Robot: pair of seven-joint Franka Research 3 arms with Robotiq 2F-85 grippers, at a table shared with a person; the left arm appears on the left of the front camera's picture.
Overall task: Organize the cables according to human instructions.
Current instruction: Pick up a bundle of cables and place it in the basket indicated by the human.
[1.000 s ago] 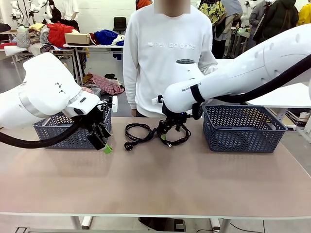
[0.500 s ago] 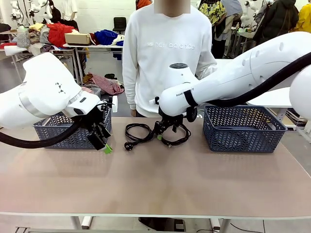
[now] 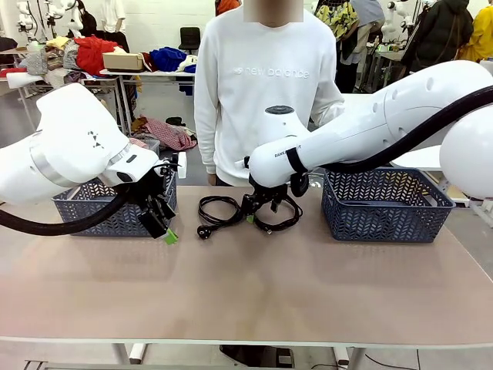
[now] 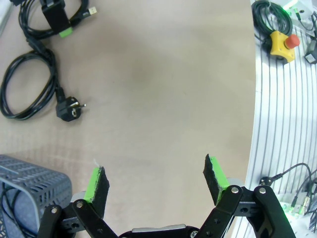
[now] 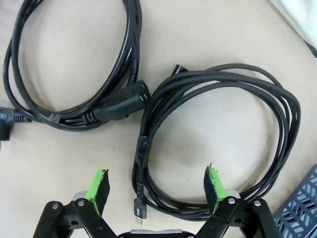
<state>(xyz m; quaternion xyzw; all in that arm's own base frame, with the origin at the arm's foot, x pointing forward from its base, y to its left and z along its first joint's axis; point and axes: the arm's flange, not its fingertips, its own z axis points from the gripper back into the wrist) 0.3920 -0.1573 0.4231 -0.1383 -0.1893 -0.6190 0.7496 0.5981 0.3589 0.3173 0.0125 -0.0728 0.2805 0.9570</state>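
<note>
My right pincer (image 5: pixel 156 179), spread wide, hovers over the braided cable (image 5: pixel 290 114) coiled on the surface (image 5: pixel 64 153). The neighbouring cord (image 5: pixel 130 49) touches it; closing could snag both, or lift one strand and unravel the coil.

A tan counter (image 3: pixel 246 285) carries two dark blue lattice bins, well apart: a left basket (image 3: pixel 92 202) and a right basket (image 3: pixel 385 204). A person (image 3: pixel 262 92) in a white sweatshirt stands at the far edge, between them. Behind, a table (image 3: pixel 146 75) holds a red garment (image 3: pixel 94 52), a beige box (image 3: pixel 123 60) and blue cloth (image 3: pixel 168 58) (a black chair (image 3: pixel 189 37) stands farther back). Checked cloth (image 3: pixel 171 135) lies on the floor. In the left wrist view, a yellow box (image 4: pixel 278 42) with a red button sits on ribbed metal (image 4: pixel 282 124) beside the counter.
</note>
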